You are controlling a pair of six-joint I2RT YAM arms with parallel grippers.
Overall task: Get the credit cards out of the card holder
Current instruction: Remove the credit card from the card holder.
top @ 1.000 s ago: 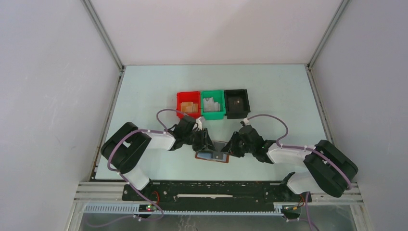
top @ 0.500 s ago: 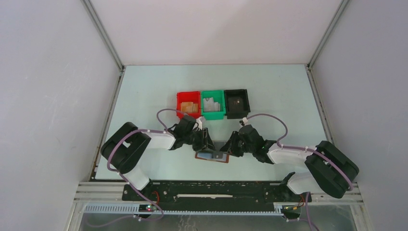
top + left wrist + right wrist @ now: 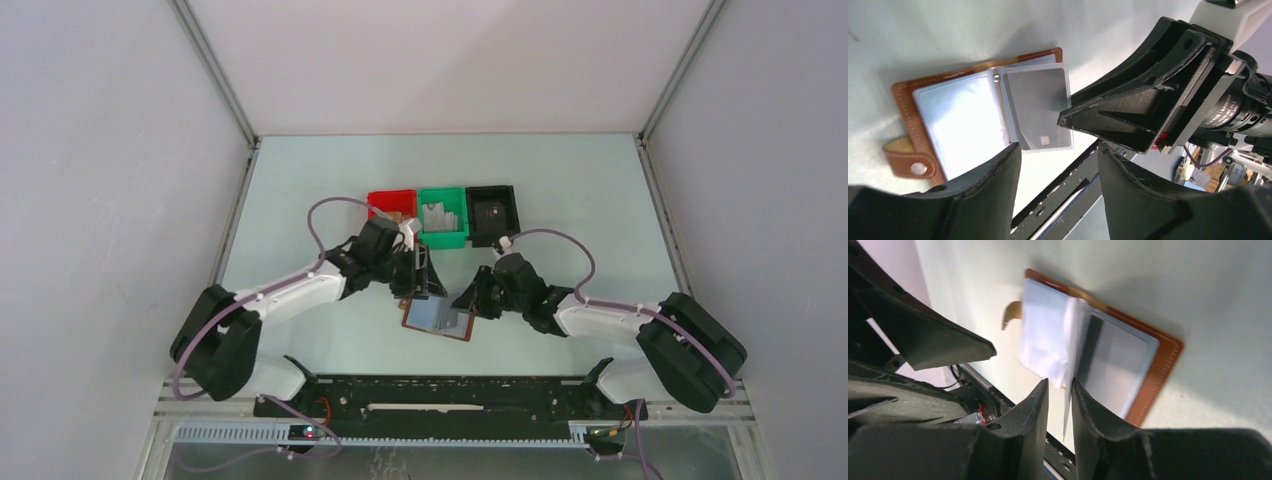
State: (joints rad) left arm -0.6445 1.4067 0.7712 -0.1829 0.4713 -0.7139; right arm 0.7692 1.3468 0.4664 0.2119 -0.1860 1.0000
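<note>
Card holder (image 3: 437,318) lies open at lower centre, with a dark credit card (image 3: 1040,105) sleeved inside. Right gripper (image 3: 1059,385): narrow jaws straddle a sleeve leaf, clamped or not, can't tell. Left gripper (image 3: 1058,150) gapes wide, empty. Bins (image 3: 443,243) sit well beyond.

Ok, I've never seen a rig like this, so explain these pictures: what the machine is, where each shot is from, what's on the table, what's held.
Two robot arms are bolted at a table's near edge, each ending in two-finger jaws. The wide picture looks down from above: left arm, right arm. The other two come from cameras on the wrists, so the dark shapes at the bottom are that arm's own jaws. On the table lie an open brown card holder and, behind it, a red bin, green bin and black bin. A dark credit card shows inside it. The right jaws seem to pinch one clear sleeve page; the left jaws stand open, holding nothing.
</note>
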